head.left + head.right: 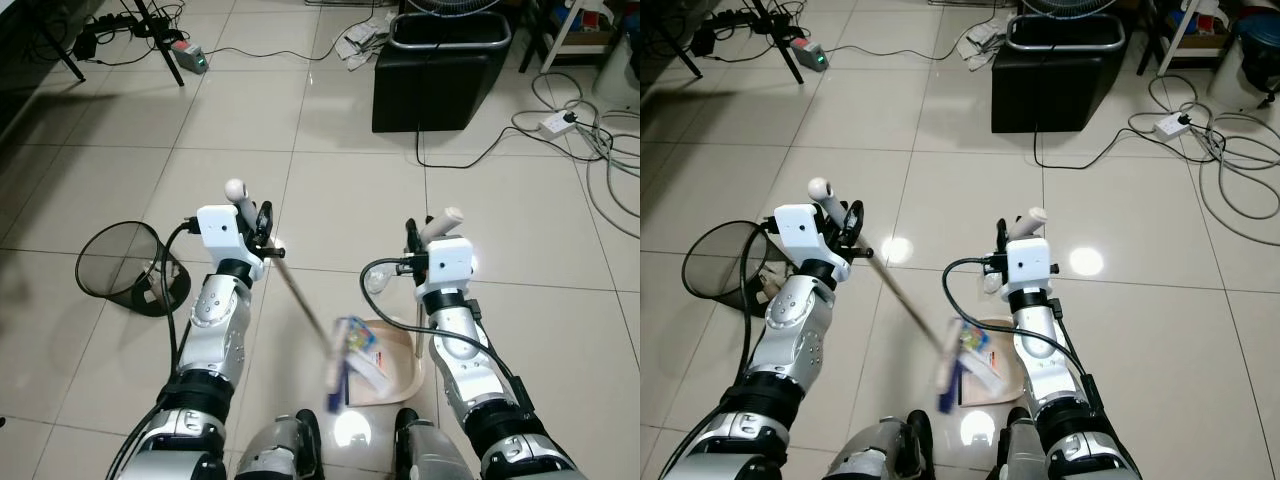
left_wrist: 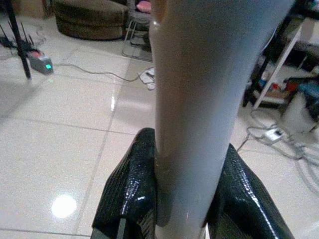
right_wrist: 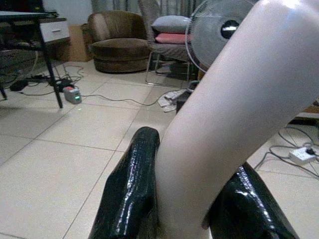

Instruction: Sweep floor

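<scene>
Broom (image 1: 303, 305) handle clamped in the left gripper (image 1: 262, 232), its blurred head lies over the beige dustpan (image 1: 397, 365) on the tiled floor (image 1: 330, 170). Right gripper (image 1: 412, 243) clamps the dustpan's handle; no writing can be read

Dustpan (image 1: 395, 372) between the arms, basket (image 1: 125, 270) left, bin (image 1: 440, 70) ahead.
</scene>
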